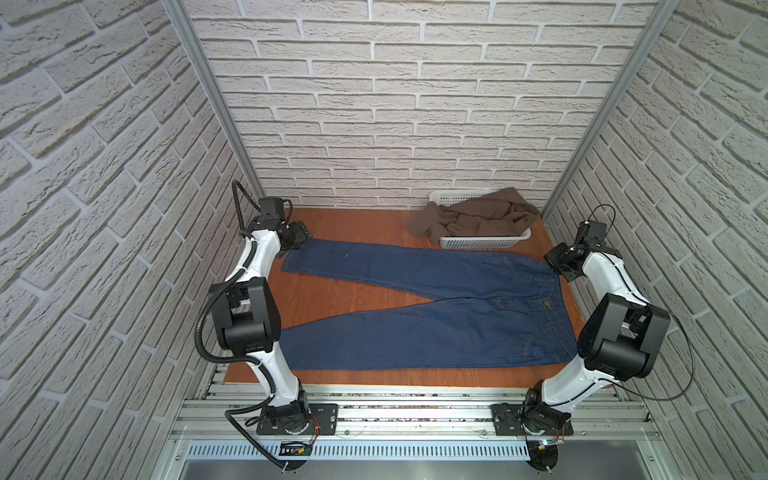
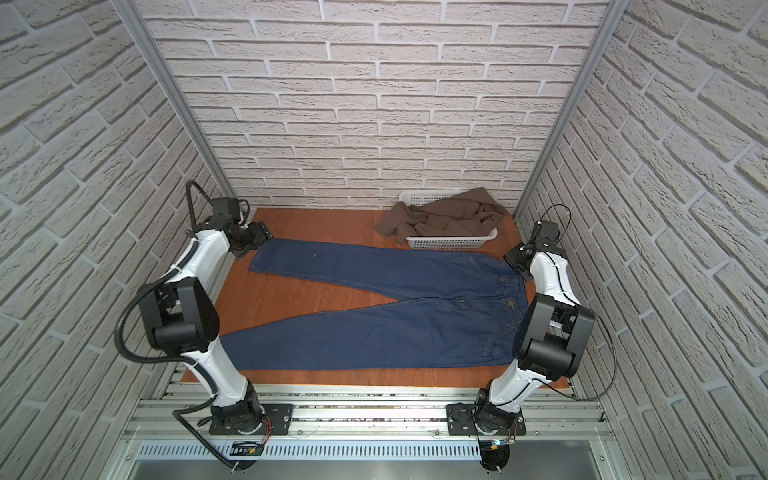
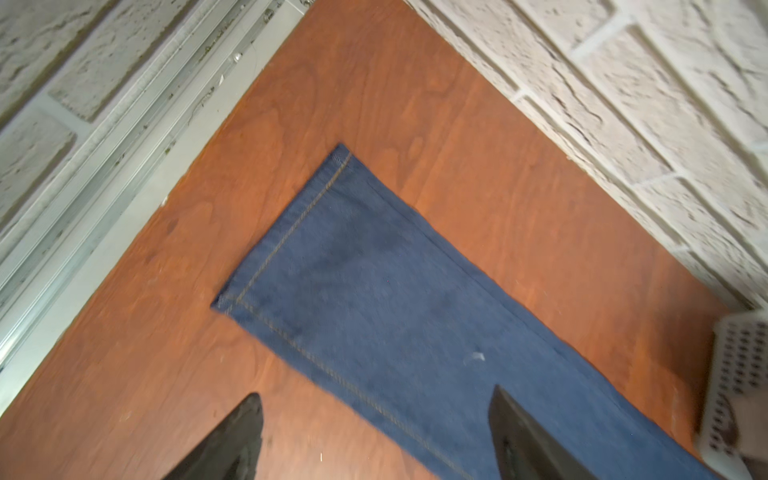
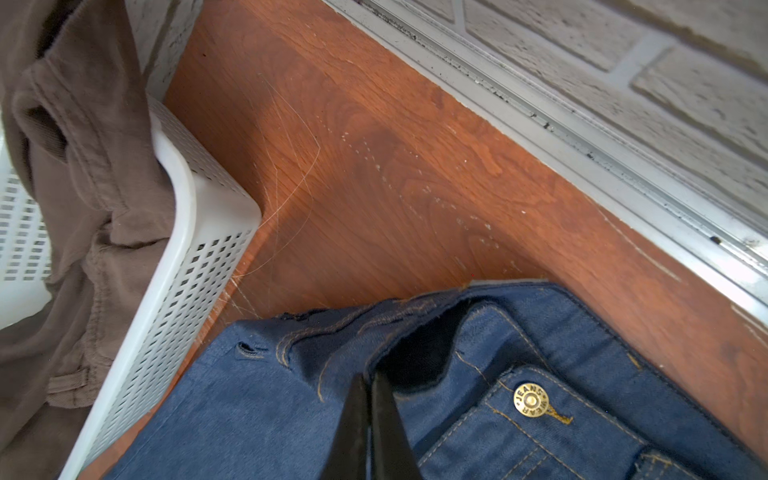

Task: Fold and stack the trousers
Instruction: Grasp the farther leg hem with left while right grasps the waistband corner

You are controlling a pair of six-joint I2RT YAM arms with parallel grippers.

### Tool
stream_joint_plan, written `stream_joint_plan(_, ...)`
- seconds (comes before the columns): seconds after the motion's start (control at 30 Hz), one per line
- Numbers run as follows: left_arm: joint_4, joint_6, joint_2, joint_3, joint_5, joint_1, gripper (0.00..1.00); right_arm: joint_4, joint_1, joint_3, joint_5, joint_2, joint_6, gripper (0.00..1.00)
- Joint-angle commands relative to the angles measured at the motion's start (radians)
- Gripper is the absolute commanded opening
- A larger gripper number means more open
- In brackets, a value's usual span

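1. Both top views: the trousers lie flat on the counter, legs spread leftward, waistband at the right. A white basket behind them holds a brown garment
2. Left wrist view: the left gripper hovers over the far leg hem, jaws apart
3. Right wrist view: the right gripper meets the waistband near the metal button, jaws together; whether cloth is pinched cannot be told

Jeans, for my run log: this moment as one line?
jeans flat, legs spread | left gripper open over far leg | right gripper shut on waistband
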Motion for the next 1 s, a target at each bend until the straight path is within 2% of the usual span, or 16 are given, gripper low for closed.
stream_joint_plan(0.0,-0.035,0.008,0.119,0.103,0.027,0.009,0.84,0.053,0.000,-0.007,-0.028,-0.038,0.019,0.05)
stream_joint_plan(0.2,-0.066,0.034,0.339,0.330,0.015,0.018,0.83,0.066,0.018,-0.017,-0.047,-0.033,0.028,0.05)
stream_joint_plan(0.53,-0.230,0.102,0.659,0.758,-0.063,0.020,0.78,0.078,0.049,-0.023,-0.050,-0.006,0.031,0.05)
stream_joint_plan(0.83,-0.279,0.115,0.827,0.980,-0.078,0.023,0.71,0.072,0.060,-0.029,-0.049,0.002,0.023,0.05)
stream_joint_plan(0.97,-0.304,0.121,0.849,0.992,-0.085,0.023,0.64,0.070,0.062,-0.029,-0.047,-0.001,0.023,0.05)
